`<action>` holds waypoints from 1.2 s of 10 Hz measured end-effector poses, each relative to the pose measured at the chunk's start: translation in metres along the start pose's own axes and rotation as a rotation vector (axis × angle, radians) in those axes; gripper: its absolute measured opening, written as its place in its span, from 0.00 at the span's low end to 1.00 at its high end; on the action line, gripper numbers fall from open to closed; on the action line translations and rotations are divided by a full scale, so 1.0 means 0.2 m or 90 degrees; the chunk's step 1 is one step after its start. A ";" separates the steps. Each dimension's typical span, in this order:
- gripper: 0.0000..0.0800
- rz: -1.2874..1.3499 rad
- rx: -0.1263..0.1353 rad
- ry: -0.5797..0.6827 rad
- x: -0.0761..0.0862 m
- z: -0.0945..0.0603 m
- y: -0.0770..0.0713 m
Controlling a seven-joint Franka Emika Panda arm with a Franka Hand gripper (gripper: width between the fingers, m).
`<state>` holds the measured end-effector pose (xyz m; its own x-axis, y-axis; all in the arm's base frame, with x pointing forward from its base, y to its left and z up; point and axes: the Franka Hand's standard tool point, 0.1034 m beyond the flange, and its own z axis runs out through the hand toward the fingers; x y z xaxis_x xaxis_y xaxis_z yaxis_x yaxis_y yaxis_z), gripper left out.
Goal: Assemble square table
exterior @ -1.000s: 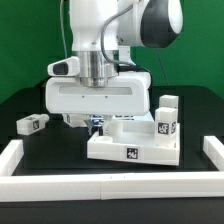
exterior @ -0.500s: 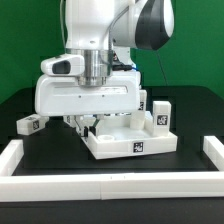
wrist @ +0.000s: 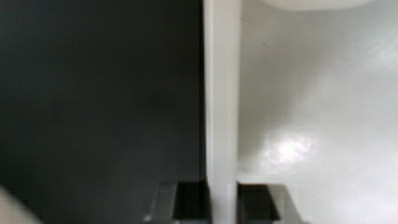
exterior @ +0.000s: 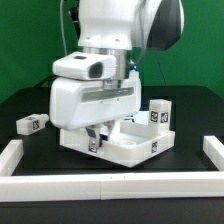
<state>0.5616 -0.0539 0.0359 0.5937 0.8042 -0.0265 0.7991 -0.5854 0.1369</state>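
The fingers (wrist: pixel 191 200) are clamped on the square panel's (exterior: pixel 135 148) raised rim (wrist: pixel 221 90) (wall pinched between them). The panel sits skewed near the front border strip (exterior: pixel 110 187). Likely step: positioning the panel. Next: square it, release, fetch a leg (exterior: pixel 32 123).

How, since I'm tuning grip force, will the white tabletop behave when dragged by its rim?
Probably stiff: the tabletop looks flat and unbent though the tool pinches only its thin rim. Likely light for its size, being thin-walled plastic. The glossy surface may let it pivot in the pinch.
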 end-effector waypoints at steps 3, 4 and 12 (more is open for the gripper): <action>0.07 -0.106 -0.003 -0.011 -0.06 0.01 0.00; 0.07 -0.155 -0.006 -0.016 -0.06 0.01 0.00; 0.07 -0.408 -0.038 -0.011 0.17 -0.01 -0.02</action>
<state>0.5785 -0.0251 0.0366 0.0018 0.9904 -0.1380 0.9894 0.0183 0.1438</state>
